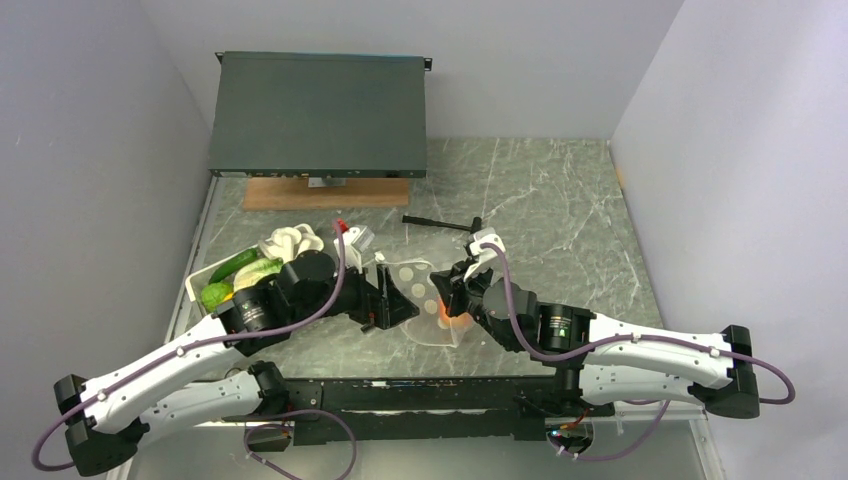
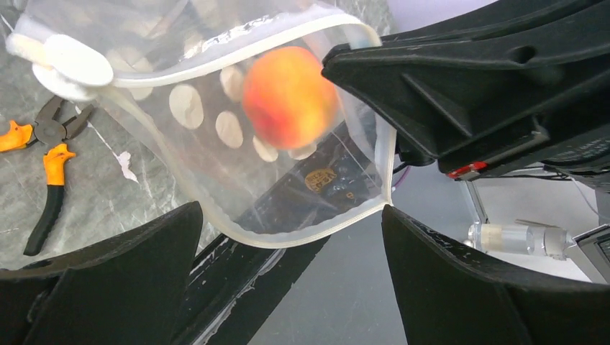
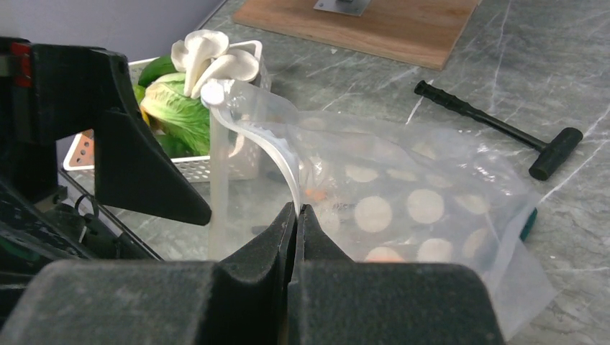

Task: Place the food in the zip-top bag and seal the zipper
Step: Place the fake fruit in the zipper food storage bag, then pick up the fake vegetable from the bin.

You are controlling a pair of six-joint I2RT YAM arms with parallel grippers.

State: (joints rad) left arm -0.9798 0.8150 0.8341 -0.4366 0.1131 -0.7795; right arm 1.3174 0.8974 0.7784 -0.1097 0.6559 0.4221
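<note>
The clear dotted zip-top bag [image 1: 425, 296] is held up between my grippers with its mouth open toward the left wrist camera. Its pale zipper strip [image 2: 288, 241] curves around the mouth. The pink-red peach [image 2: 290, 97] is inside the bag. My right gripper [image 3: 296, 210] is shut on the zipper strip [image 3: 284, 154] at one side of the mouth; it also shows in the top view [image 1: 447, 285]. My left gripper [image 2: 291, 215] is open and empty just in front of the mouth, also seen from above [image 1: 385, 298]. The mushroom cluster [image 3: 212, 61] and leafy green [image 3: 180, 111] lie in the basket.
The white slotted basket [image 1: 200, 280] with green pieces [image 1: 235, 268] stands at the left. Orange-handled pliers [image 2: 43, 165] lie on the marble table. A black T-handled tool [image 1: 445, 224] lies behind the bag. A dark box [image 1: 320, 115] on a wooden board [image 1: 300, 193] fills the back.
</note>
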